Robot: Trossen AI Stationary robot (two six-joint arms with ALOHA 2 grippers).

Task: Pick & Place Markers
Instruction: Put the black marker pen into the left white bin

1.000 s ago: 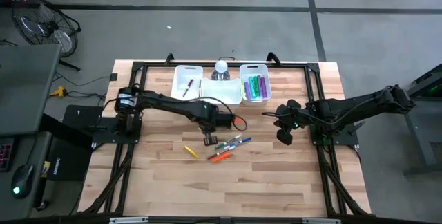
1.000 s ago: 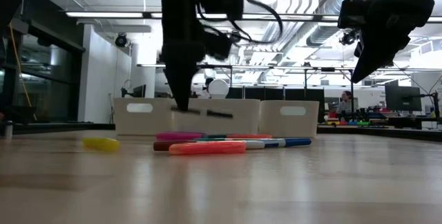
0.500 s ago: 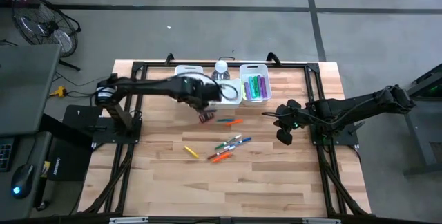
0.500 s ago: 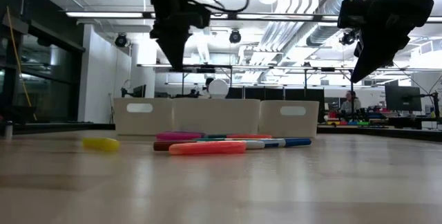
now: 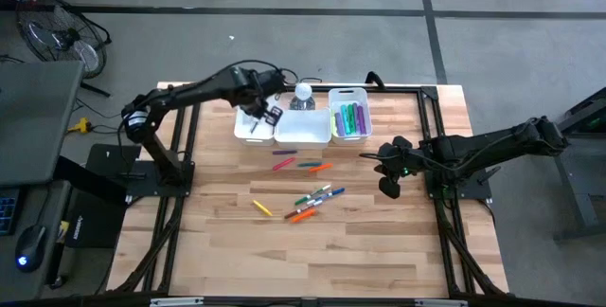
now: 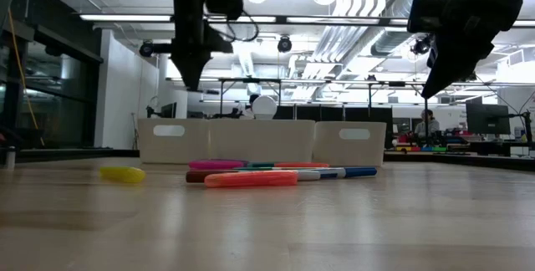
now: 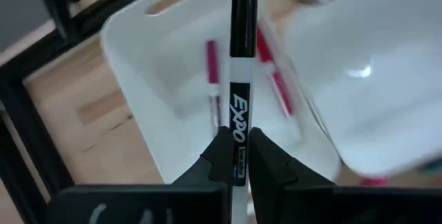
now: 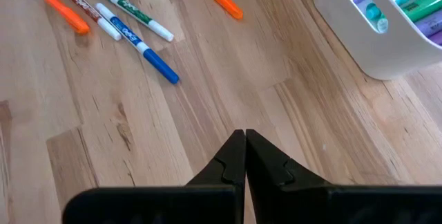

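Note:
A black-and-white marker [image 7: 239, 106] is held in my shut left gripper [image 7: 238, 160], high above the left white bin [image 5: 248, 129]. That bin holds a few pink and red markers [image 7: 213, 79]. The right bin [image 5: 333, 129] holds several purple and green markers [image 5: 350, 117]. Other markers [image 5: 317, 198] lie flat on the wooden table [image 5: 379, 250], near its middle. At the right, my right gripper [image 5: 388, 189] hangs shut and empty above the table. My left gripper pinches the marker between its two fingertips [image 7: 219, 156] on the printed label [image 7: 239, 140]. The fingers come from above, slanting down, and lie across the marker. The marker is lifted clear, its black end [image 7: 242, 16] reaching out over the left bin.
A middle white bin [image 5: 303, 129] stands between the two others, with a white round-topped bottle [image 5: 303, 94] behind it. A black frame [image 5: 189, 94] borders the table. Four loose markers [image 5: 305, 165] lie just in front of the bins.
My left gripper has risen from the marker cluster at the table's middle and swung toward the far left, to above the left bin. It stayed shut on the marker, and its wrist rolled on the way. The marker is now lifted clear of the table.

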